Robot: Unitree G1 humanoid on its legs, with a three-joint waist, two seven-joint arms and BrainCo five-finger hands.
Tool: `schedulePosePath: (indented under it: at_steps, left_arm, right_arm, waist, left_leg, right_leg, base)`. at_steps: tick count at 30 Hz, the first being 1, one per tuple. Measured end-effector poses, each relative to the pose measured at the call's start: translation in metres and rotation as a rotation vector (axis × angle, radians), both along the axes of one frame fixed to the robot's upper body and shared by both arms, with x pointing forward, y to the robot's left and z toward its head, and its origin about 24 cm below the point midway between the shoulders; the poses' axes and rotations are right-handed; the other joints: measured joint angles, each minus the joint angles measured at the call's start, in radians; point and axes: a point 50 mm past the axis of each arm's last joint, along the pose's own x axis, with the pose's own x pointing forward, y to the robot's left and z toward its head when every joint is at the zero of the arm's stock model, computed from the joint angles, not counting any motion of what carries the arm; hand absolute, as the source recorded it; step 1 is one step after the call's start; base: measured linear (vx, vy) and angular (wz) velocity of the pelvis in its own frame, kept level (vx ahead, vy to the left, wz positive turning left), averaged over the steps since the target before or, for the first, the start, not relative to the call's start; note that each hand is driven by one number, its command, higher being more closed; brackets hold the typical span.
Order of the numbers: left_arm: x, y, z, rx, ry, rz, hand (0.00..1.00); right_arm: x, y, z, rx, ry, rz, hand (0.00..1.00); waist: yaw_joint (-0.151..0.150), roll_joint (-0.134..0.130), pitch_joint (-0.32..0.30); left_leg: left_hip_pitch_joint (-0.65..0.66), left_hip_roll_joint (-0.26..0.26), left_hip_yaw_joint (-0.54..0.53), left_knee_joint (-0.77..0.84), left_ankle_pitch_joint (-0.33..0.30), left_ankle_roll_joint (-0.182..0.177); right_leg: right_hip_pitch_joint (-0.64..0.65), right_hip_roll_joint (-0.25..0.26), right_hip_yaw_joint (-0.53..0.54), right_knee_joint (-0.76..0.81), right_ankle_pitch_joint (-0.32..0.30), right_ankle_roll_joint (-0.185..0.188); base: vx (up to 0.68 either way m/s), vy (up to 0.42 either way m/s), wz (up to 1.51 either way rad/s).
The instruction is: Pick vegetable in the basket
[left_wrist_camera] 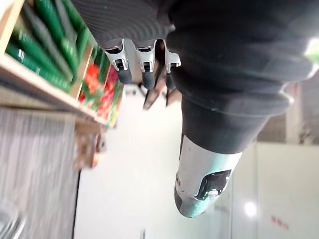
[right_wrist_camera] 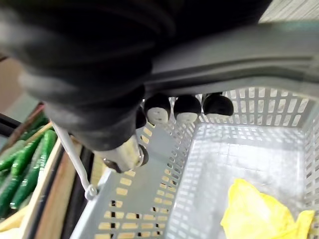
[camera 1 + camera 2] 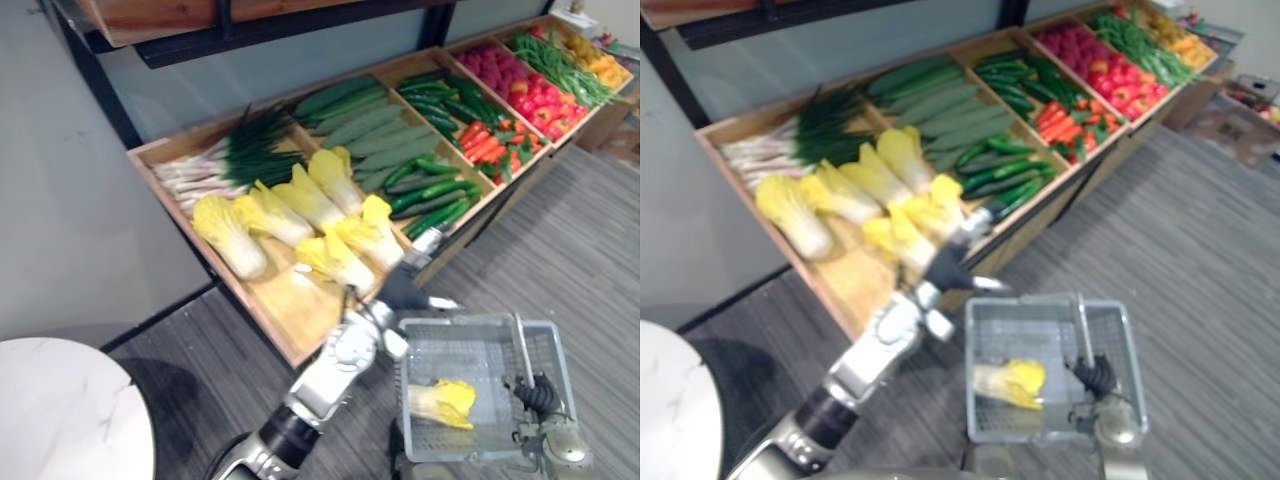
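At basket's (image 3: pixel 470 321) eleven o'clock, left hand (image 3: pixel 400 292): we see it spread, empty.
Right hand (image 2: pixel 187 108): wrapped round handle (image 3: pixel 522 345).
Cabbage (image 3: pixel 447 402): in basket.

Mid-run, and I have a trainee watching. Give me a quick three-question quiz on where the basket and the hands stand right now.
1. True or false: the grey basket already holds a yellow cabbage.
2. Which hand is curled round the basket handle? A) left B) right
3. Fill in: the left hand, near the shelf cabbages, holds ____.
Key: 1 true; 2 B, the right hand; 3 nothing.
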Motion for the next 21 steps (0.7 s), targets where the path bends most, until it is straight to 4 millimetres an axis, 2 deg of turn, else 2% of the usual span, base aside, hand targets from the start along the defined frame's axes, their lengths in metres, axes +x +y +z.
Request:
schedulePosePath:
  at_steps: [1,3,6,8,14,17,19,21]
  left_arm:
    - [0.0,0.02,0.004,-0.051,-0.009,0.067,0.0]
    - [-0.003,0.043,0.011,-0.091,-0.048,0.155,0.0]
    - [-0.011,0.071,0.018,-0.144,-0.094,0.282,0.0]
    - [-0.014,0.083,0.017,-0.155,-0.097,0.343,0.0]
    - [-0.033,0.116,0.016,-0.158,-0.126,0.547,0.0]
    - [-0.043,0.133,0.012,-0.116,-0.137,0.698,0.0]
    - [-0.053,0.15,0.001,-0.071,-0.109,0.848,0.0]
    - [-0.062,0.171,-0.026,-0.006,-0.01,1.033,0.0]
  right_arm:
    - [-0.006,-0.002,-0.007,0.003,0.037,-0.021,1.0]
    - [-0.014,-0.003,-0.018,0.017,0.088,-0.038,1.0]
    - [-0.019,-0.003,-0.029,0.04,0.128,-0.061,1.0]
    - [-0.021,-0.001,-0.035,0.053,0.148,-0.083,1.0]
    - [-0.025,0.0,-0.044,0.049,0.192,-0.1,1.0]
    - [-0.028,-0.004,-0.046,0.046,0.203,-0.129,1.0]
    - [-0.029,-0.004,-0.046,0.044,0.205,-0.134,1.0]
    - [-0.038,-0.005,-0.051,0.04,0.225,-0.158,1.0]
  waist:
    - [0.002,0.007,-0.003]
    - [0.021,0.012,-0.006]
    - [0.034,0.018,-0.016]
    - [0.049,0.022,-0.017]
    - [0.049,0.031,-0.034]
    - [0.053,0.04,-0.044]
    - [0.051,0.046,-0.048]
    - [0.063,0.047,-0.06]
  left_leg:
    - [0.0,0.002,-0.011,0.001,0.0,0.001]
    - [0.0,0.002,-0.022,0.003,0.001,0.001]
    - [-0.015,0.0,-0.047,0.006,0.003,0.005]
    - [-0.017,0.0,-0.057,0.009,0.004,0.005]
    - [-0.031,0.001,-0.089,0.001,0.01,0.006]
    - [-0.033,0.004,-0.096,-0.002,0.019,0.004]
    - [-0.032,0.006,-0.113,-0.003,0.02,0.005]
    - [-0.037,0.007,-0.121,-0.001,0.021,0.006]
  right_leg:
    - [0.008,-0.001,-0.009,0.0,0.0,0.0]
    - [0.017,-0.003,-0.019,-0.002,0.0,0.0]
    - [0.021,-0.011,-0.044,-0.001,0.0,0.001]
    - [0.028,-0.013,-0.053,-0.001,-0.003,0.004]
    - [0.038,-0.017,-0.084,-0.002,-0.005,0.006]
    - [0.039,-0.015,-0.1,-0.002,-0.005,0.006]
    - [0.051,-0.015,-0.117,-0.004,-0.005,0.006]
    - [0.055,-0.016,-0.125,-0.004,-0.005,0.006]
  base:
    - [-0.01,-0.025,0.26]
    - [-0.01,-0.009,0.17]
    - [-0.02,-0.01,0.23]
    - [-0.02,-0.014,0.16]
    - [-0.01,-0.014,0.14]
    - [0.01,-0.017,0.12]
    - [0.0,-0.014,0.18]
    - [-0.01,-0.007,0.13]
